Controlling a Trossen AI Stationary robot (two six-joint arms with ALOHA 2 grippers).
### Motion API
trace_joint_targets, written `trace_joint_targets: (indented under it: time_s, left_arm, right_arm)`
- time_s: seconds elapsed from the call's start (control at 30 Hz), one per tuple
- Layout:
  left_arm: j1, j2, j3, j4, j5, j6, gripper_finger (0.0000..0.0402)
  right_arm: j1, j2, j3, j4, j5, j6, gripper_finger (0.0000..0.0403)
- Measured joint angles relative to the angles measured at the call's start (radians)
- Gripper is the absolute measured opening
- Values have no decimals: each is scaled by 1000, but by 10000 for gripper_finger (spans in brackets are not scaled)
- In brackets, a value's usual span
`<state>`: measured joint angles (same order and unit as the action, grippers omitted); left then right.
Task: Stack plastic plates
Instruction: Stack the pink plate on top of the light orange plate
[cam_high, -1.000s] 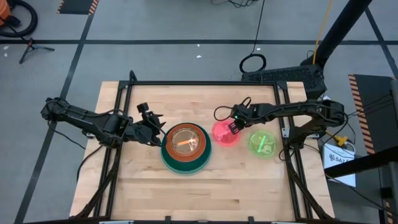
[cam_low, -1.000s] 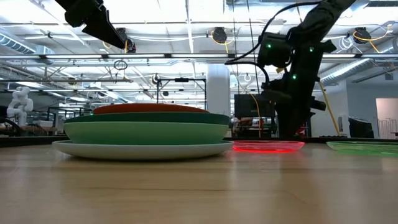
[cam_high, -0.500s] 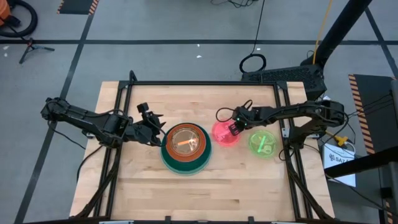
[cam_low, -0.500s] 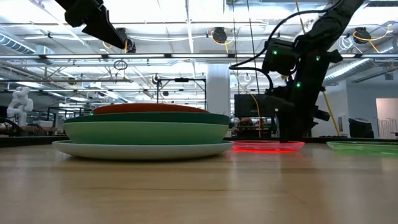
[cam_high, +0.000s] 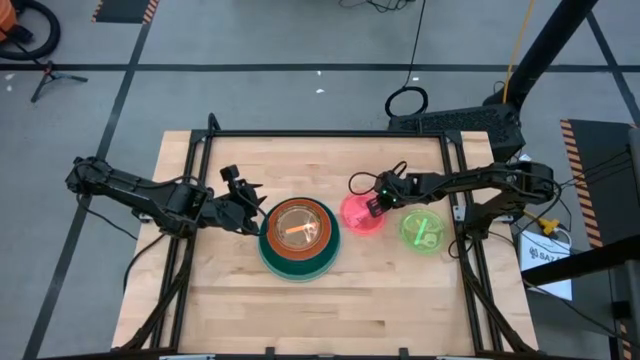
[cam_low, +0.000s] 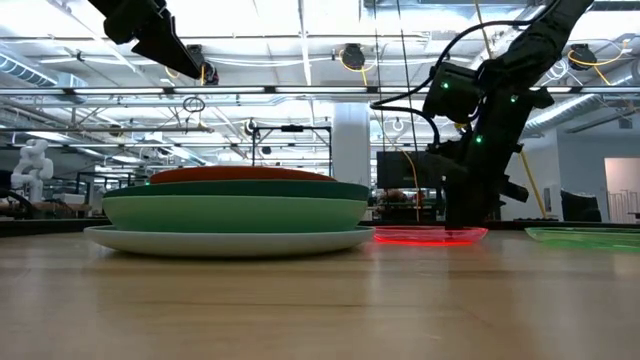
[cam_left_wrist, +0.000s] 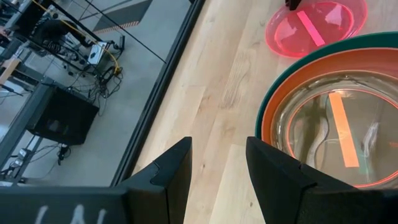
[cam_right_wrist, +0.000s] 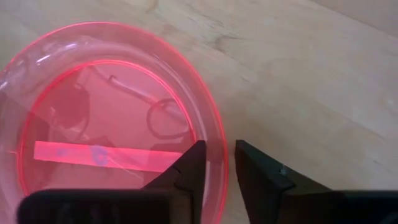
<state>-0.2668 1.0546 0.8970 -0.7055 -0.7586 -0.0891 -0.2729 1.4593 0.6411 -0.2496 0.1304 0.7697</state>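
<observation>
Readable text: we find none in any view.
White label (cam_high: 545, 254) at right edge of high view: we note dark print, too small to read.
Left gripper body (cam_left_wrist: 56, 214), bottom of left wrist view: we note pale marks, not legible.

pink plate (cam_right_wrist: 118, 124) cut off by frame edge, stack's (cam_low: 235, 210) lower plates mostly hidden

Stack (cam_high: 299, 238): dk green, lt green, pale blue, orange-red rims; pink plate (cam_high: 362, 214) translucent; lime plate (cam_high: 423, 231).
</observation>
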Motion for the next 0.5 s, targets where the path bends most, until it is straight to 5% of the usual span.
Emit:
trace_joint_targets:
  time_s: [0.3,0.5]
  left_arm:
    - [0,0,0,0,0,0,159]
    - [0,0,0,-1,0,0,159]
  right_arm:
    - [-1,-5,0,8,-5,-1,7]
    - [-28,-94,0,9,-4,-25,5]
